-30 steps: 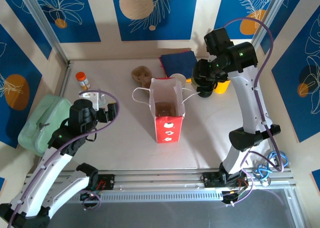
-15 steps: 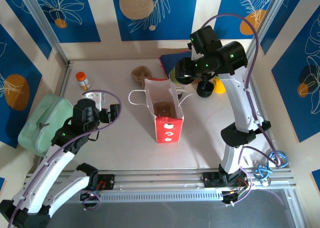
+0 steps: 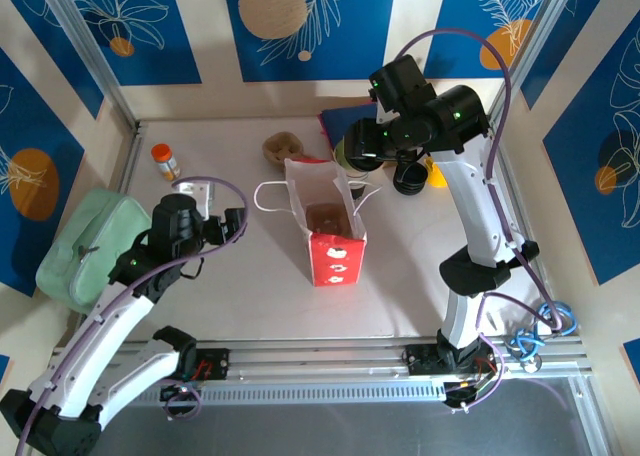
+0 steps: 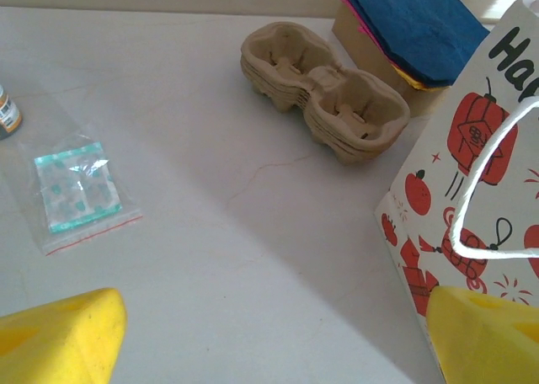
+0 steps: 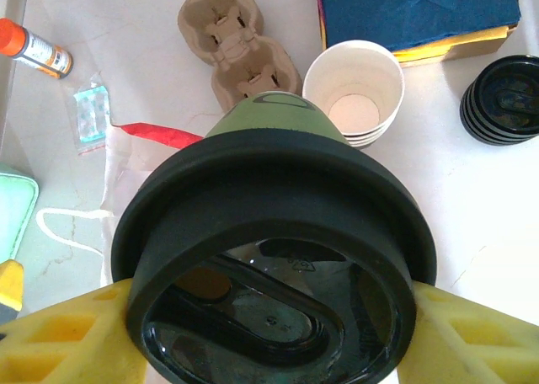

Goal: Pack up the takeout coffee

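Pouch (image 3: pixel 85 246), mint green, is seen at the table's far left edge, with an orange-capped bottle (image 3: pixel 163 161) beyond it and a clear sachet (image 4: pixel 77 186) lying flat nearby. Left gripper (image 4: pixel 274 338) is held high over bare table (image 4: pixel 210 258) beside the bag's left handle, yellow fingers (image 4: pixel 59 333) spread wide, nothing between them. Red-and-white paper bag (image 3: pixel 335 226) is stood upright mid-table, mouth open; something brown is visible at its bottom, not identifiable. Stack of brown cup carriers (image 4: pixel 324 93) is placed behind the bag, with blue napkins (image 4: pixel 413 22) to its right. Takeout coffee (image 5: pixel 274 190) is held in the air at the bag's far rim, tipped, black lid (image 5: pixel 269 317) seated on it and turned toward the wrist camera. Right gripper (image 5: pixel 269 333) is clamped on it, one yellow finger (image 5: pixel 59 342) pressed to each side at the lid. White cup stack (image 5: pixel 354 89), black lid stack (image 5: pixel 503 98) and a yellow cup (image 3: pixel 437 173) are seen further right.
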Available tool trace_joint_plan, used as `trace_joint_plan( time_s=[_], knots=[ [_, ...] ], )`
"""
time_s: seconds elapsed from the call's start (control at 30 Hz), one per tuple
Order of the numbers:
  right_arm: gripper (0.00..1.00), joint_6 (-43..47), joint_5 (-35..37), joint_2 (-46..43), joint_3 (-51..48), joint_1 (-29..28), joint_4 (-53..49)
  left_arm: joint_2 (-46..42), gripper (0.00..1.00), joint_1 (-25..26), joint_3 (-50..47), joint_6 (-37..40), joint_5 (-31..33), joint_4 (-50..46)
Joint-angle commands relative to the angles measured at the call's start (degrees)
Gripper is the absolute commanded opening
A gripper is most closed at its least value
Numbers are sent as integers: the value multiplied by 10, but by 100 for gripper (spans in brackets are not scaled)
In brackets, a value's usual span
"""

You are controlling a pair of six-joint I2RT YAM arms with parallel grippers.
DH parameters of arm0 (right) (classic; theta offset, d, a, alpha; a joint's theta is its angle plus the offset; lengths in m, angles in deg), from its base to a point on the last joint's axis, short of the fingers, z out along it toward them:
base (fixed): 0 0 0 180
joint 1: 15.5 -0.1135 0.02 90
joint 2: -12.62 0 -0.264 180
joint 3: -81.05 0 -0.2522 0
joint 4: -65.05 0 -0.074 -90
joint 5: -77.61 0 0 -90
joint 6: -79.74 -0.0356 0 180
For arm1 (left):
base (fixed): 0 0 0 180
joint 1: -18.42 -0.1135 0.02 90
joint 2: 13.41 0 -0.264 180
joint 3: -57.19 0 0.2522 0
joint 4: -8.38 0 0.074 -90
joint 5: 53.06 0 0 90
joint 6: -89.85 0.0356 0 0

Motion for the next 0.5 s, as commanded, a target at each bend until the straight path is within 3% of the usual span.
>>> trace_joint_plan(
  time_s=[0.0, 0.47],
  knots=[
    [64, -14, 7, -20, 16, -3, -87, -1, 91, -3, -5, -10, -16, 18],
    [64, -44, 17, -34, -22, -58, -87, -4, 90, -3, -7, -14, -19, 22]
  ],
)
